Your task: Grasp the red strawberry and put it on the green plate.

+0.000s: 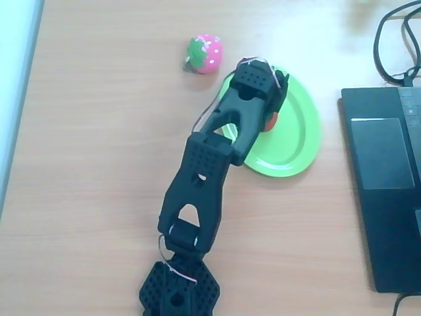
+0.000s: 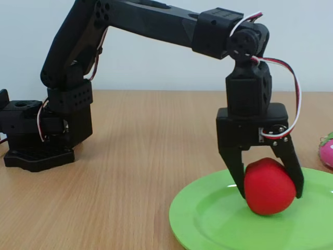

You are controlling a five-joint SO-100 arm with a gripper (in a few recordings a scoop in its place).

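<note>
Gleaming smooth red strawberry [image 2: 269, 187]

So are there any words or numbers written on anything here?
None can be read: the black arm, its gripper, the red strawberry, the green plate, the pink strawberry toy and the laptop show no readable text; the laptop's keys are too blurred.

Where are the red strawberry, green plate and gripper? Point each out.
red strawberry [image 2: 269, 187], fixed view, middle of its red body.
green plate [image 2: 208, 219], fixed view, bare left part.
gripper [image 2: 270, 192], fixed view, midway between its fingertips, closed on the strawberry.
</note>
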